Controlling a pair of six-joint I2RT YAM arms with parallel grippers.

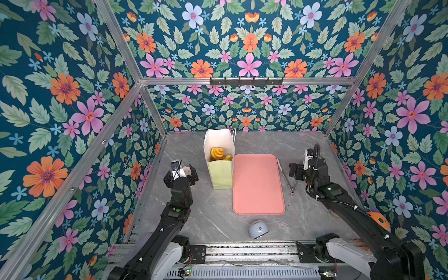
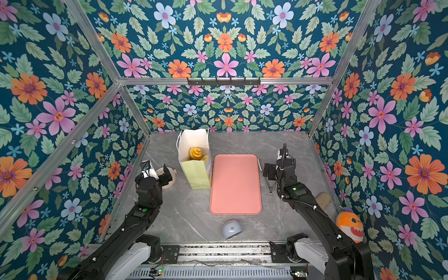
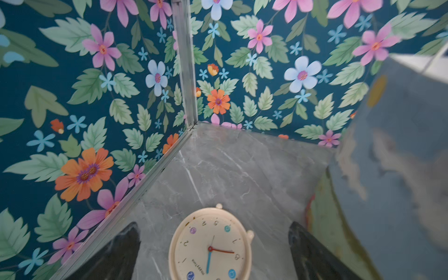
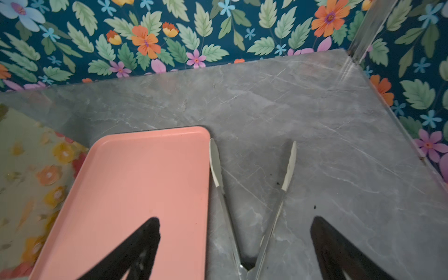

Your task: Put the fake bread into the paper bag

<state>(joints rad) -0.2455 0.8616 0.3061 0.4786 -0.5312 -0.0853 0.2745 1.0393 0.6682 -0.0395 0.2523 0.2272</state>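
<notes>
The paper bag (image 1: 221, 174) stands up near the far edge of the worktop (image 1: 211, 218) so the fake bread (image 1: 216, 153) sits safe inside; the left fingers (image 3: 121, 254) and right fingers (image 4: 135, 247) are spread, holding nothing.

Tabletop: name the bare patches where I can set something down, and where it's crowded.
Free: the whole pink tray; the marble between the tray's near edge and the blue dome; the far strip behind the tray to the back wall. Crowded: paper bag beside the tray's left edge, tongs along its right, clock left of the bag.
</notes>
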